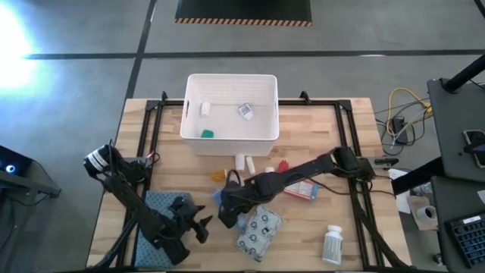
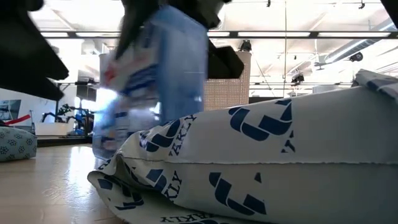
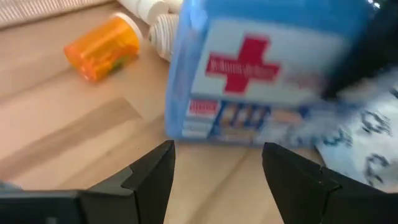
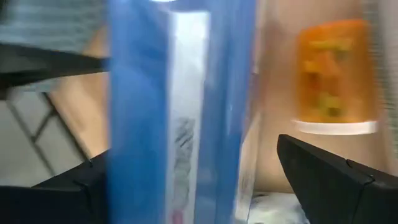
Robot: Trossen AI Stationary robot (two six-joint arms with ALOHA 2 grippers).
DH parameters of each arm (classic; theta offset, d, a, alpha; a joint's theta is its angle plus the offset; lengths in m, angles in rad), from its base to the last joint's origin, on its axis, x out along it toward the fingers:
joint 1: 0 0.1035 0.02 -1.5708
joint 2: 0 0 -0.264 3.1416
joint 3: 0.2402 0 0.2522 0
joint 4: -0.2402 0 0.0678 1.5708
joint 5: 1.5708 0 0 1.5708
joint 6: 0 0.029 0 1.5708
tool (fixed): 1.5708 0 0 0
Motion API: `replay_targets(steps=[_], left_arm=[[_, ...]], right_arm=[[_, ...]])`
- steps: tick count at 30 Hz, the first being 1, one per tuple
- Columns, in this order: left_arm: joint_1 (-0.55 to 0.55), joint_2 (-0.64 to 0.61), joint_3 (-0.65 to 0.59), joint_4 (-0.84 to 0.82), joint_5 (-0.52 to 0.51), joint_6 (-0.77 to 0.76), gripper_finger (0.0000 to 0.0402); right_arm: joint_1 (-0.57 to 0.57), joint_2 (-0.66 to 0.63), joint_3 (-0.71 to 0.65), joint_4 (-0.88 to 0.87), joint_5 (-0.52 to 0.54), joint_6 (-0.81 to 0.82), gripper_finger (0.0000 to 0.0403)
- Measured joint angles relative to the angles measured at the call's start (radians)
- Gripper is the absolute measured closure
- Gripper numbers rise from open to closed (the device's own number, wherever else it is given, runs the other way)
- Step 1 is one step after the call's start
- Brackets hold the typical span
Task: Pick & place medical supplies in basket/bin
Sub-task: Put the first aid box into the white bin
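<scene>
Closing on the blurred first-aid pouch [image 3: 258, 78] beside the patterned packet [image 1: 258, 230], the right gripper [image 1: 227, 206] hides it from above; left gripper [image 1: 198, 225] gapes.

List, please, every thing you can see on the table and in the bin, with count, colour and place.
Bin: one, white, far middle of the table.
Small items: three, white, patterned and green, inside the bin.
White bottles: two, just before the bin.
Large bottle: one, white, near right corner.
Red tube: one, right of the white bottles.
Orange vial: one, middle.
Box: one, red-white, under the right arm.
Patterned packet: one, white-blue, near middle.
Cloth: one, blue-grey, near left.
First-aid pouch: one, blue-white, between the right pincer's jaws.
Right pincer: still open, closing on the pouch.
Left pincer: open, facing the pouch.
</scene>
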Motion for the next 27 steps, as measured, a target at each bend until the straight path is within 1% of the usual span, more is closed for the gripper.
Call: replay_targets(steps=[3, 8, 11, 14, 16, 17, 20, 22, 23, 25, 27], left_arm=[[-0.037, 0.0, 0.001, 0.001, 0.002, -0.047, 0.0179], [-0.101, 0.0, 0.001, 0.002, 0.003, -0.142, 0.0179], [-0.139, 0.0, 0.001, 0.003, 0.003, -0.208, 0.0179], [-0.176, 0.0, 0.001, 0.015, 0.002, -0.274, 0.0179], [-0.2, 0.0, 0.001, 0.044, 0.002, -0.294, 0.0179], [-0.213, 0.0, 0.001, 0.063, 0.002, -0.296, 0.0179], [-0.241, 0.0, 0.002, 0.112, 0.003, -0.297, 0.0179], [-0.245, 0.0, 0.002, 0.12, 0.003, -0.298, 0.0179], [-0.243, 0.0, 0.002, 0.117, 0.002, -0.297, 0.0179], [-0.237, 0.0, 0.002, 0.114, 0.001, -0.298, 0.0179], [-0.219, 0.0, 0.002, 0.114, 0.001, -0.297, 0.0179]], right_arm=[[-0.005, 0.004, -0.004, -0.038, 0.002, -0.013, 0.0092], [-0.008, -0.006, 0.018, -0.036, -0.031, -0.055, 0.0169], [-0.009, -0.009, 0.065, -0.03, -0.073, -0.102, 0.0214], [-0.01, -0.022, 0.142, -0.027, -0.076, -0.138, 0.0249], [-0.013, -0.041, 0.196, -0.041, -0.022, -0.16, 0.0256], [-0.017, -0.052, 0.225, -0.065, 0.028, -0.164, 0.0256], [-0.046, -0.097, 0.314, -0.177, 0.259, -0.2, 0.0254], [-0.08, -0.135, 0.376, -0.245, 0.429, -0.237, 0.0242], [-0.104, -0.156, 0.405, -0.276, 0.491, -0.249, 0.0236], [-0.167, -0.199, 0.459, -0.299, 0.535, -0.275, 0.0231], [-0.249, -0.244, 0.479, -0.306, 0.522, -0.281, 0.023]])
